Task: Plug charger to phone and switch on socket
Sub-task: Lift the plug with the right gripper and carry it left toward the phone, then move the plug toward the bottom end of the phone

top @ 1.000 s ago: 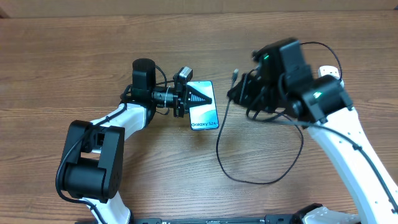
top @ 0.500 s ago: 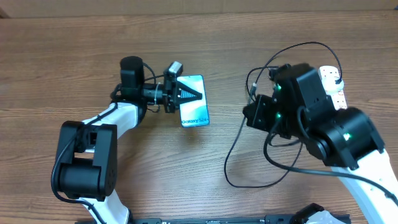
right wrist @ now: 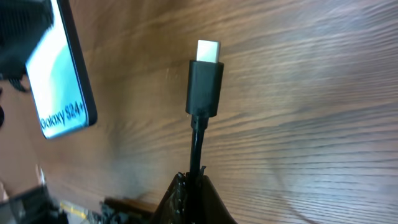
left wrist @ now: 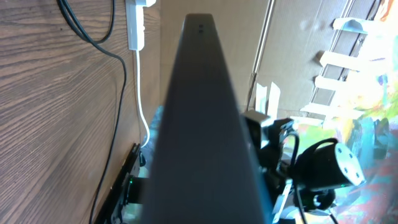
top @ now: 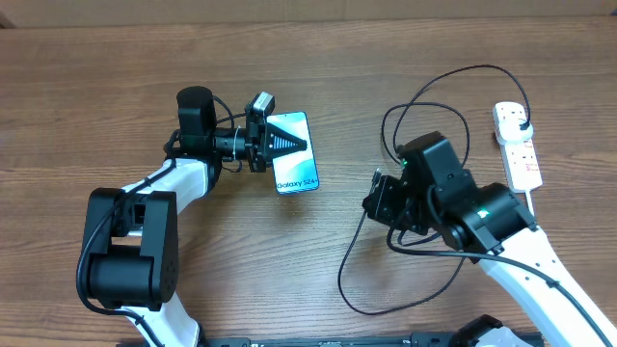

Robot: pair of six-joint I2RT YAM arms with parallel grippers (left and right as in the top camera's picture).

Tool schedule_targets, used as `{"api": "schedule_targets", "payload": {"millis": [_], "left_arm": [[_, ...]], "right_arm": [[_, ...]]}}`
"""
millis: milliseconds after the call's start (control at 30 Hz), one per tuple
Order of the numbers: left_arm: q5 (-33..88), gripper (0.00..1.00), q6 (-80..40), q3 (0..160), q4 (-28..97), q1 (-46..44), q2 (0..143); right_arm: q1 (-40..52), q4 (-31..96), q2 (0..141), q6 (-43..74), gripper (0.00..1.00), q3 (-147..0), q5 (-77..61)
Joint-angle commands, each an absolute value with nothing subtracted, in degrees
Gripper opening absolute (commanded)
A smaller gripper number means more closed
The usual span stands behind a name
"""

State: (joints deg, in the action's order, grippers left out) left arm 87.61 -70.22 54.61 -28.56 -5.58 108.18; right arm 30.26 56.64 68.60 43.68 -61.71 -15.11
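Left of centre, the left gripper (top: 289,145) is clamped on the phone (top: 297,172). The right gripper (right wrist: 194,198) pinches the charger (right wrist: 204,81) just behind its tip, well apart from the phone. The plug end looks seated in the socket (top: 521,159). Phone connection and switch-on are not yet done, I'd judge.

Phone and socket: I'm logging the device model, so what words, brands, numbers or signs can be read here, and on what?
"Galaxy S24+": near one short end of the phone's lit screen, clearest in the right wrist view.
Red marks on the socket: too small to read.
No text shows on the charger connector.
Nothing else is readable.
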Motion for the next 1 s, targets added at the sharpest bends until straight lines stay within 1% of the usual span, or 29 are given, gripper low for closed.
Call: {"api": "schedule_targets", "payload": {"millis": [0,167,433,533,700,800,967], "left_arm": [[87.9,0.04,-67.9,56.0,-29.0,-5.7,108.3],[87.9,0.04,-64.2,56.0,-29.0,-5.8,108.3],[86.4,0.04,-63.4,56.0,-29.0,-5.8,108.3],[86.5,0.04,-63.4,56.0,-29.0,-5.8,108.3],[86.4,0.04,-62.3,56.0,-29.0,-5.8,108.3],[86.4,0.04,-61.2,56.0,-29.0,-5.8,108.3],[84.6,0.04,-62.7,56.0,-29.0,-5.8,108.3]], "right_arm": [[32.6,55.0,67.4,40.9,0.04,-60.3,-18.1],[36.0,54.1,67.4,38.4,0.04,-60.2,-18.1],[39.3,52.1,67.4,36.5,0.04,-60.2,-18.1],[39.8,51.7,67.5,35.9,0.04,-60.2,-18.2],[39.9,51.6,68.3,31.1,0.04,-60.2,-18.1],[39.9,51.2,69.0,31.0,0.04,-60.2,-18.5],[40.0,49.1,70.9,30.9,0.04,-60.2,-23.8]]}}
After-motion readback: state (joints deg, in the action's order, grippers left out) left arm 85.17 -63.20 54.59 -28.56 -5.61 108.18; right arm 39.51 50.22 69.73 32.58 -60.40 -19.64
